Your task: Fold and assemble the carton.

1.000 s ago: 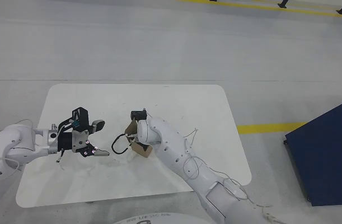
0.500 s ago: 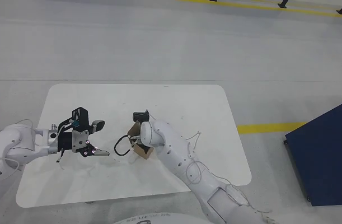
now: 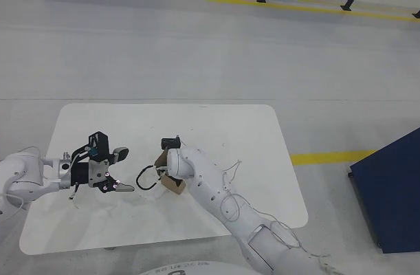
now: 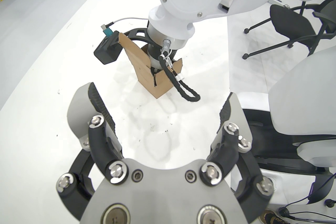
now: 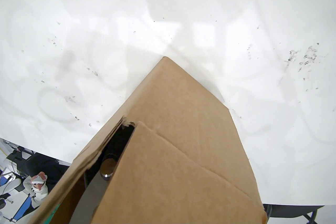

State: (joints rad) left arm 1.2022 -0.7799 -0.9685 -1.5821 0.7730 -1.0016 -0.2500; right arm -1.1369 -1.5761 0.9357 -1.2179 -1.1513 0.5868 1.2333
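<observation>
While the left gripper [image 4: 160, 95] hangs spread wide and empty over the white table [image 4: 52, 51], the scuffed, speck-marked top lies beneath it. Just beyond stands the brown carton [image 4: 157, 80], upright near the table's middle with its flaps raised. The right gripper [image 4: 156, 63] reaches down inside it, and its grasp cannot be told. Farther off are a black chair [image 4: 291, 22], pale grey floor, a yellow line [image 3: 333, 157] and a blue panel [image 3: 402, 185]. Since half a second ago the right wrist has edged slightly toward the left gripper, and the left arm and carton are unchanged.
</observation>
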